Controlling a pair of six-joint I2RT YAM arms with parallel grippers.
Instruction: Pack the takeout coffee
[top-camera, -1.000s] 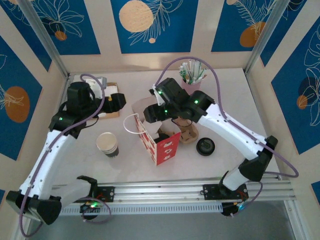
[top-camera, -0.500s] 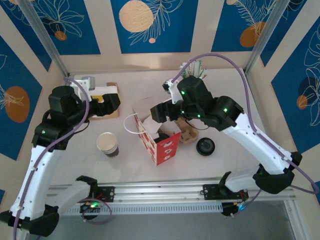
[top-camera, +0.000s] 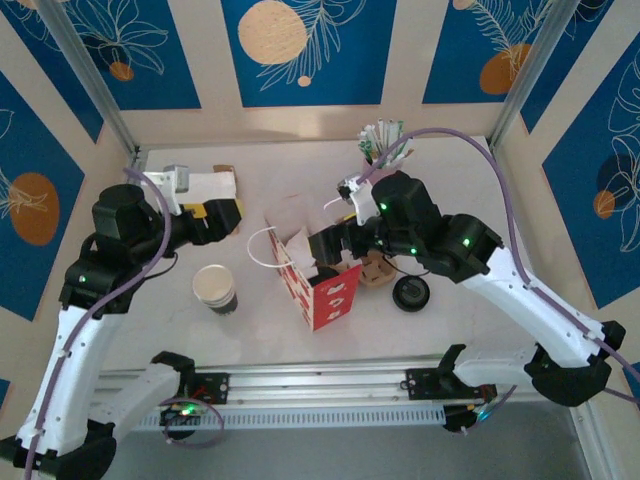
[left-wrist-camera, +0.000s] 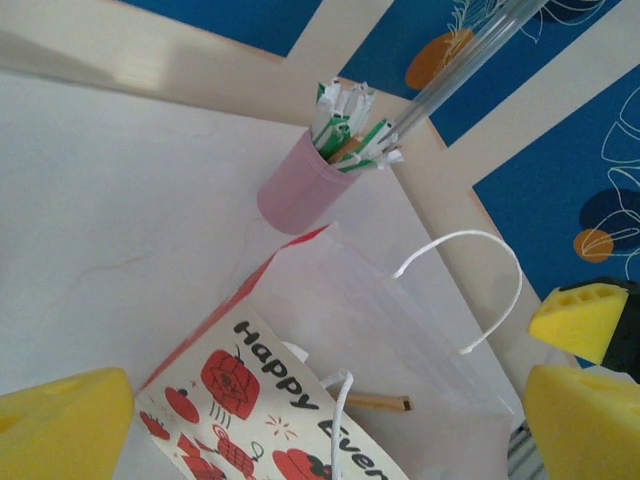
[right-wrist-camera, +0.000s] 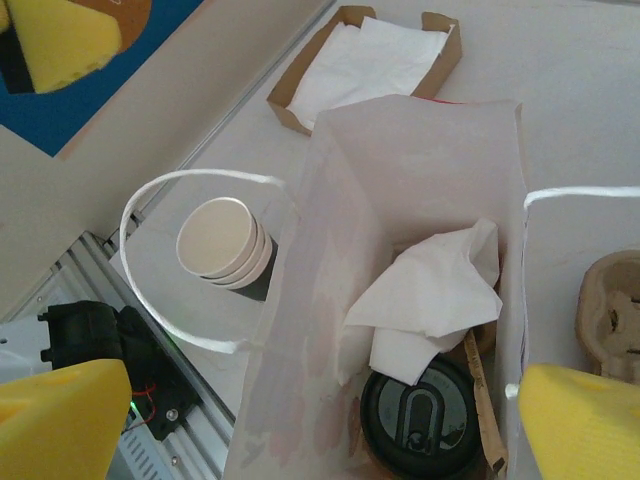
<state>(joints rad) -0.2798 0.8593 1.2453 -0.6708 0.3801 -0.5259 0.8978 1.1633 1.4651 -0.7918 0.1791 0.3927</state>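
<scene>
The takeout coffee (right-wrist-camera: 425, 415), with its round black lid on, stands inside the open red-and-white bag (right-wrist-camera: 400, 170), partly under a crumpled white napkin (right-wrist-camera: 432, 300). My right gripper (right-wrist-camera: 320, 430) hovers open just above the bag's mouth, holding nothing. In the top view the bag (top-camera: 320, 285) stands upright mid-table, the right gripper (top-camera: 330, 242) over its far rim and the left gripper (top-camera: 222, 213) off to its left. The left gripper (left-wrist-camera: 325, 420) is open and empty, facing the bag's printed side (left-wrist-camera: 260, 400) and white handle (left-wrist-camera: 470, 290).
A stack of lidless paper cups (top-camera: 215, 287) stands left of the bag. A flat black lid (top-camera: 411, 293) and a cardboard cup carrier (top-camera: 377, 270) lie to its right. A pink cup of sticks (top-camera: 383, 148) is at the back, a napkin tray (top-camera: 205, 185) at back left.
Both grippers have opened wider. The right gripper has drawn back from the bag's rim toward the right. The left arm has risen a little, still to the left of the bag.
</scene>
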